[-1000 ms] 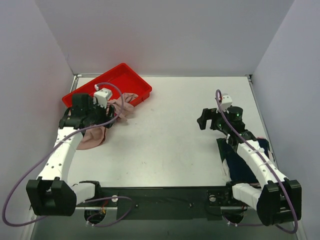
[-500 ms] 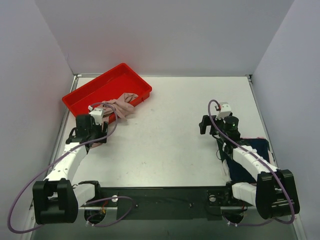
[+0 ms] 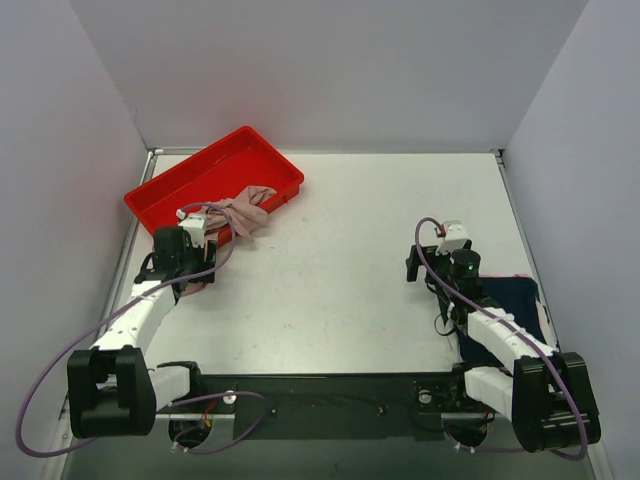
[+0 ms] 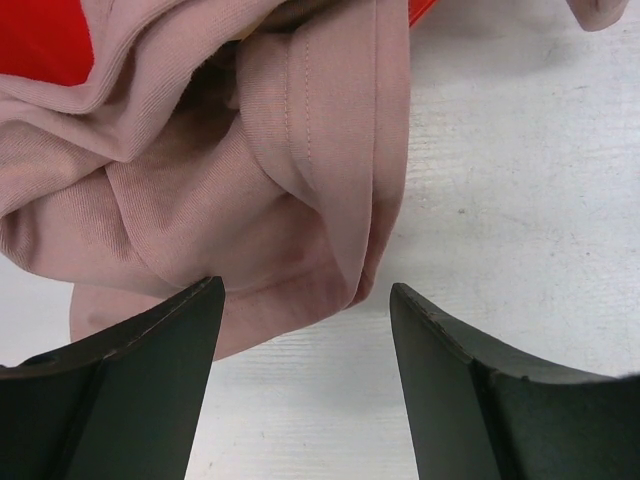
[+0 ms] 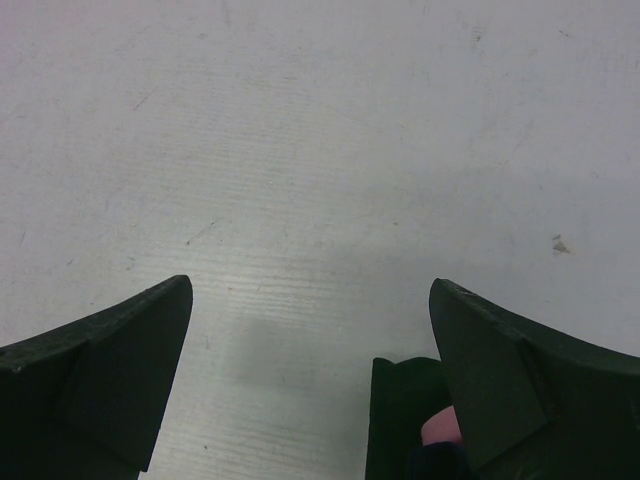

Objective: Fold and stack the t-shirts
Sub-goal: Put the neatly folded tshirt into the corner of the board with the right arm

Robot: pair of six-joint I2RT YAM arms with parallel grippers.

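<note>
The dusty beige-pink t-shirt (image 3: 245, 212) lies crumpled, spilling from the red tray (image 3: 190, 180) onto the table. In the left wrist view its bunched folds (image 4: 250, 170) lie just ahead of my fingertips. My left gripper (image 3: 178, 268) (image 4: 305, 290) is open and low over the table at the shirt's near edge, holding nothing. The dark navy t-shirt (image 3: 515, 305) lies at the near right, partly under my right arm. My right gripper (image 3: 415, 265) (image 5: 310, 285) is open over bare table. A navy cloth corner (image 5: 400, 420) with a bit of pink (image 5: 440, 425) shows by its right finger.
The red tray sits at the far left, angled, bits of it showing in the left wrist view (image 4: 40, 40). White walls close in the table on three sides. The arm bases and a black rail (image 3: 320, 395) run along the near edge.
My left gripper has dropped from above the tray's edge to the table and come nearer. The beige-pink cloth seen below it is now mostly covered. My right gripper has drawn back toward the near right.
</note>
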